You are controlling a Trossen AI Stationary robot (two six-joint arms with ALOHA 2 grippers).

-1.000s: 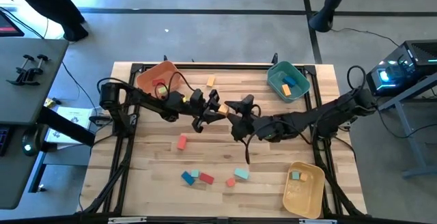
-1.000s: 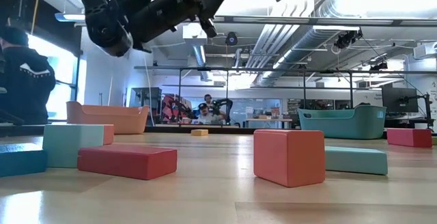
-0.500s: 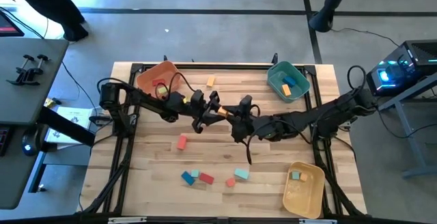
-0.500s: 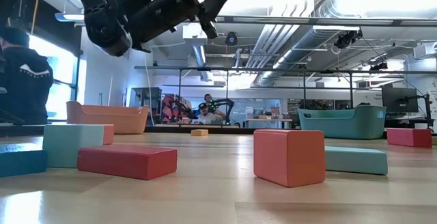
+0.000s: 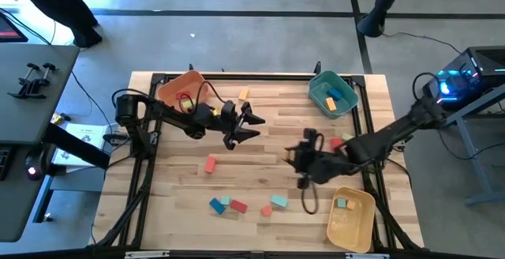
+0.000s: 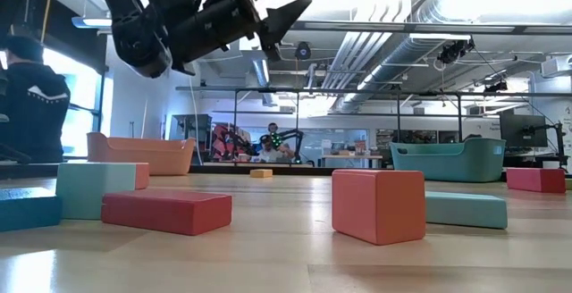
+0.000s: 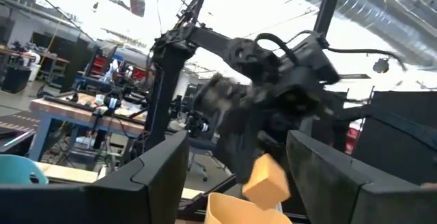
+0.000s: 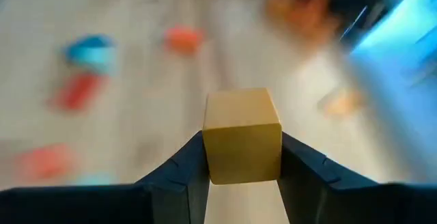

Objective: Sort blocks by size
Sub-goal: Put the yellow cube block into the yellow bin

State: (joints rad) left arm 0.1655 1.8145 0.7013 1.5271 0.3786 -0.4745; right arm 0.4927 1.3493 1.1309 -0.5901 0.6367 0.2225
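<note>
The right gripper [image 8: 242,162] pinches a small yellow-orange cube block [image 8: 242,135] between its fingertips, carried above the table just short of the yellow plastic bin [image 5: 364,226]; a shallow pinch could let the cube slip during the swing and land among the loose blocks; the left gripper [image 5: 254,125] hangs wide open and empty; the yellow bin holds a teal and an orange block [image 5: 342,203], the teal bin [image 5: 320,82] blue and orange ones, the orange bin [image 5: 169,90] a red one

The table [image 5: 181,188] is pale planked wood with a smooth, faintly glossy top; the blocks [image 6: 378,205] look matt and smooth, and the orange bin [image 6: 147,153] smooth plastic
</note>
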